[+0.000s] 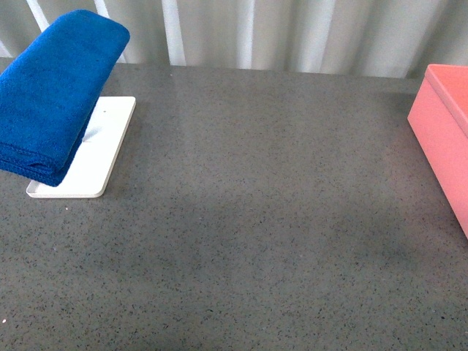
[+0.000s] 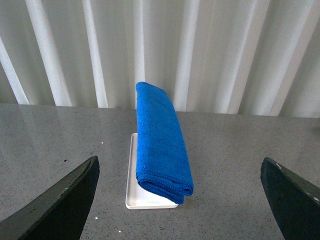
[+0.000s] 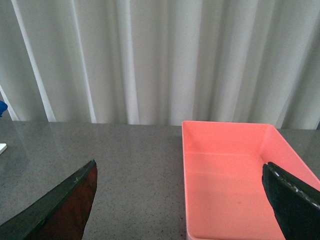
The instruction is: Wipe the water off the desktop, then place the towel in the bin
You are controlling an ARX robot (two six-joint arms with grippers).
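Here's the left gripper, jaws spread wide with nothing between them, each dark finger well clear of anything. Straight ahead of it, at the far left of the desktop, the blue towel sits folded in a thick hump above a flat white tray (whatever carries it underneath is hidden). Its stitched end stops just short of the tray's near edge.

Over to the right gripper: also fully released, fingers far apart, gripping nothing and touching nothing. It faces the salmon-pink bin, which stands at the right edge of the desktop, well apart from the towel, its smooth floor bare. A white pleated curtain closes off the far side.
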